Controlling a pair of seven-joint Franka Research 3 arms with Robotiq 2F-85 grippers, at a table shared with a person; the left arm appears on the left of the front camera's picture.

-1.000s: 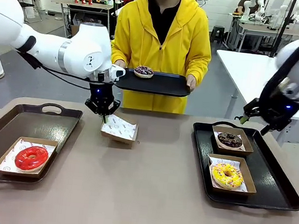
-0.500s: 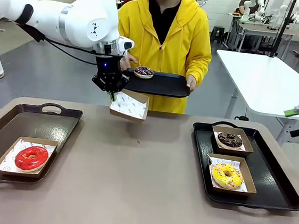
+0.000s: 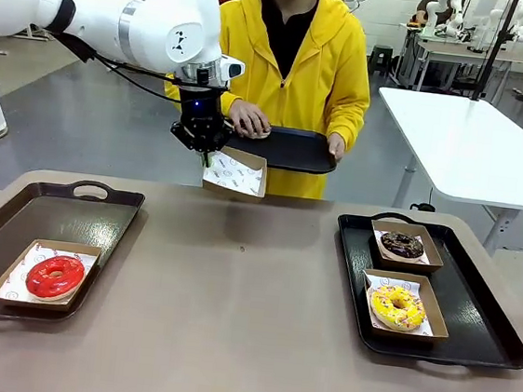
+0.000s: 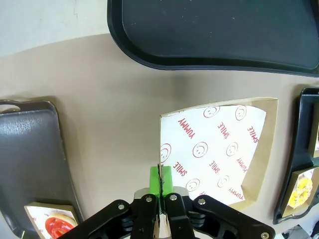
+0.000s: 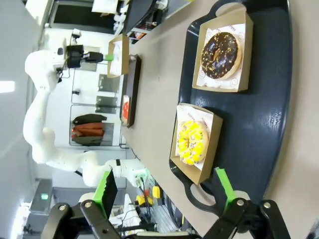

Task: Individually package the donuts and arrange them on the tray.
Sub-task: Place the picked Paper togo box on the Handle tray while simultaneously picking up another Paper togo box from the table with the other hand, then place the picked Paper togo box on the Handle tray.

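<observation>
1. Red donut [image 3: 55, 276]: glossy ring, lying flat in a paper-lined cardboard box [image 3: 44, 276] at the lower left of the front view, on the left black tray [image 3: 101, 212].
2. Yellow donut [image 3: 397, 307]: ring with coloured sprinkles, flat in its own box at the lower right, on the right black tray [image 3: 483, 313], nearer the camera.
3. Chocolate donut [image 3: 402, 245]: dark ring with sparse sprinkles, flat in the box just behind the yellow one, same tray; both boxes sit one behind the other, open-topped.
4. Dark brown donut: hidden under the person's hand [image 3: 249, 119] on the held tray [image 3: 295, 148], upper centre.
</observation>
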